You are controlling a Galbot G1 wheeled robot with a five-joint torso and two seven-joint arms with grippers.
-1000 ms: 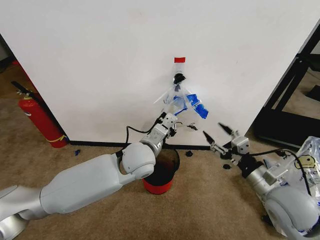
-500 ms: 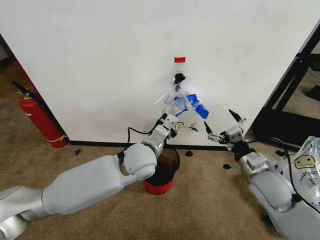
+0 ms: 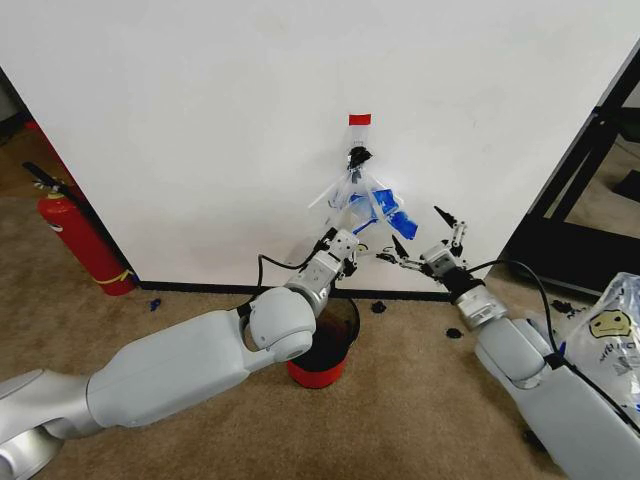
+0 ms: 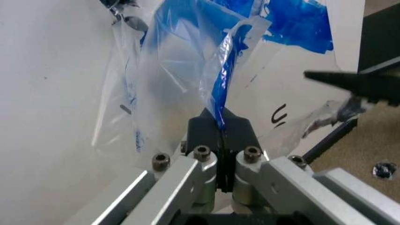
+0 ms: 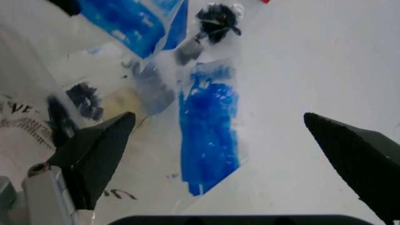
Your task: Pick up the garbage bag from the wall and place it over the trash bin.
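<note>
The garbage bag [image 3: 372,205], translucent with blue print, hangs from a black hook [image 3: 357,156] on the white wall [image 3: 200,130] under a red tape mark [image 3: 359,119]. My left gripper [image 3: 345,245] reaches up from below and is shut on a fold of the bag's lower edge [image 4: 220,123]. My right gripper [image 3: 418,238] is open just right of the bag, its black fingers [image 5: 93,154] spread on either side of the bag's blue print [image 5: 209,154]. The black mesh trash bin [image 3: 348,318] with a red base stands on the carpet under my left forearm.
A red fire extinguisher [image 3: 82,242] leans at the wall's left end. A black frame [image 3: 575,190] stands to the right. A heap of smiley bags [image 3: 612,335] lies by my right arm. Small dark scraps [image 3: 378,306] dot the carpet near the wall's base.
My right arm has swung left to the bag, fingers still open. The left gripper has kept its hold on the bag in place.
</note>
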